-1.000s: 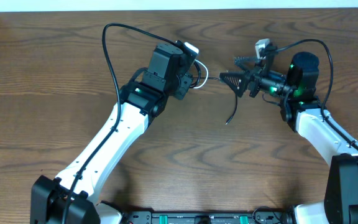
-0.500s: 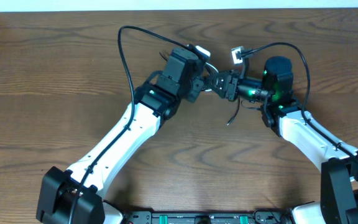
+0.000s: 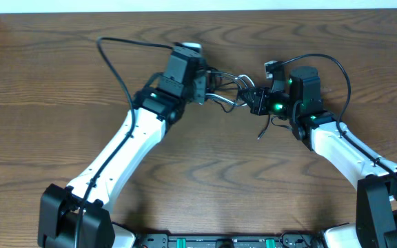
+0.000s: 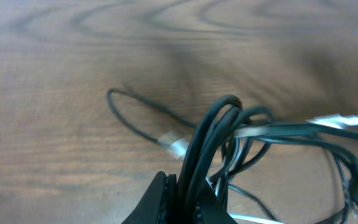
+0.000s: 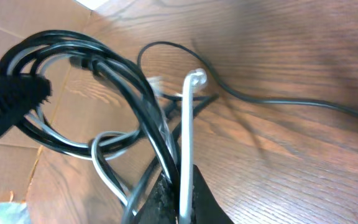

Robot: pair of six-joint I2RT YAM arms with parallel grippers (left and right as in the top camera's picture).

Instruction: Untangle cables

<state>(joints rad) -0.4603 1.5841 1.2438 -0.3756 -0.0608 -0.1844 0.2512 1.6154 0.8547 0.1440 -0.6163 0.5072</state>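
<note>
Reaching up and inward from the near left corner with the left arm (image 3: 123, 148), long white forearm slanting toward the middle, wrist turned to the right. Clenching the left pincer (image 4: 185, 193) hard on a bunch of black loops of the cables (image 3: 226, 91), the strands squeezed between the fingertips in the left wrist view. Coming in from the right with the right arm (image 3: 343, 148), elbow folded, wrist pointing left, almost nose to nose with the other. Pinching the right pincer (image 5: 182, 199) shut on the white cable (image 5: 185, 143) and a black strand pressed beside it. Holding the tangle strung between both pincers, over the far middle of the tabletop (image 3: 47, 103). Trailing one loose black end (image 3: 262, 131) down just below the right pincer.
</note>
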